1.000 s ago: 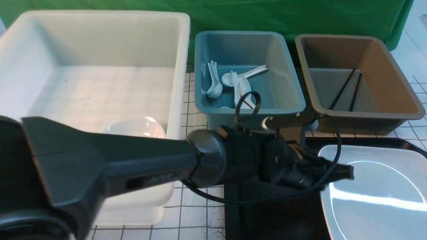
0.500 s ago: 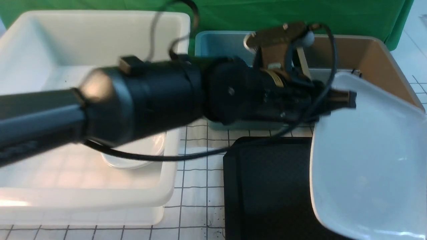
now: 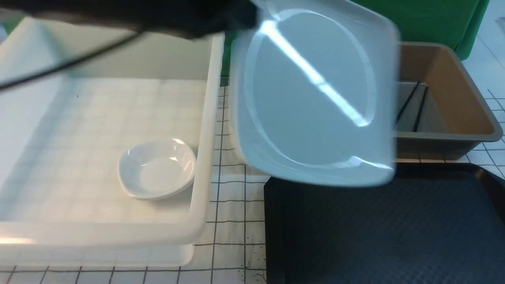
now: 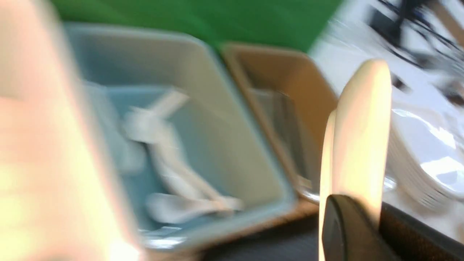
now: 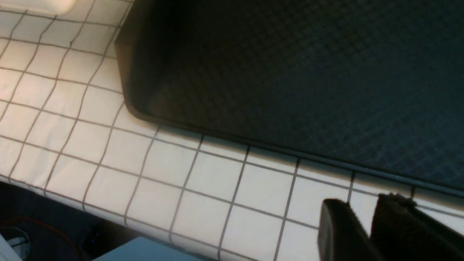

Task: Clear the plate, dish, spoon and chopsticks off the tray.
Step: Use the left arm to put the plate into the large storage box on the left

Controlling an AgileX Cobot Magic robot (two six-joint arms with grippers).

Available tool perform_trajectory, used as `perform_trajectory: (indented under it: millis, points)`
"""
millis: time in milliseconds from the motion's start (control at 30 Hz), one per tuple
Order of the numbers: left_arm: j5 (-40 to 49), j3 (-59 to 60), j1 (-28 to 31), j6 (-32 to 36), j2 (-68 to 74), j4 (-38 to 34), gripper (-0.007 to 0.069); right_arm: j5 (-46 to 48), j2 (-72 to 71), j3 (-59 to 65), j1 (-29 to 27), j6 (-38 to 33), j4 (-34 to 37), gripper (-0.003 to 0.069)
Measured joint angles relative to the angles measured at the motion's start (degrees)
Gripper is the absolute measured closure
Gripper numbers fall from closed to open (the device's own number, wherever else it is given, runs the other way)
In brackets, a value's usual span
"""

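The large white plate [image 3: 315, 94] hangs tilted in the air in front of the blue tub, blurred by motion. My left gripper [image 3: 246, 17] is shut on its upper left rim. In the left wrist view the plate [image 4: 362, 137] stands edge-on between the two black fingers of the left gripper [image 4: 366, 214]. The black tray [image 3: 355, 236] lies bare below it. A small white dish [image 3: 157, 169] rests in the white tub. Black chopsticks [image 3: 412, 106] lean in the brown tub. Blurred white spoons [image 4: 163, 152] lie in the blue tub. My right gripper [image 5: 364, 206] is open over the gridded table beside the tray [image 5: 290, 72].
The big white tub [image 3: 209, 98] stands at the left, its rim close to the plate's left edge. The blue tub [image 4: 232, 119] is behind the plate and the brown tub [image 3: 453, 79] at the back right. A green cloth hangs behind.
My left arm has lifted the plate off the tray, up and to the left. The plate now covers the blue tub in the front view, and the tray is bare.
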Motion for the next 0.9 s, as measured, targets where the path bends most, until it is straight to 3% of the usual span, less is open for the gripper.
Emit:
perform_trajectory:
  millis: [267, 433, 567, 900]
  points:
    - [14.89, 0.0, 28.36, 4.07, -2.09, 4.14, 0.0607, -2.46, 0.0, 0.0, 0.0, -0.17, -0.05, 0.0458]
    - [18.21, 0.0, 42.35, 5.05, -0.13, 2.81, 0.061, -2.64, 0.0, 0.0, 0.0, -0.17, -0.05, 0.0458]
    - [16.91, 0.11, 48.15, 6.34, 0.83, 1.92, 0.0594, -2.64, 0.0, 0.0, 0.0, -0.11, -0.05, 0.0458]
    - [3.07, 6.75, 48.86, 6.61, 0.89, -4.18, 0.0599, -2.7, 0.0, 0.0, 0.0, 0.12, -0.05, 0.0458]
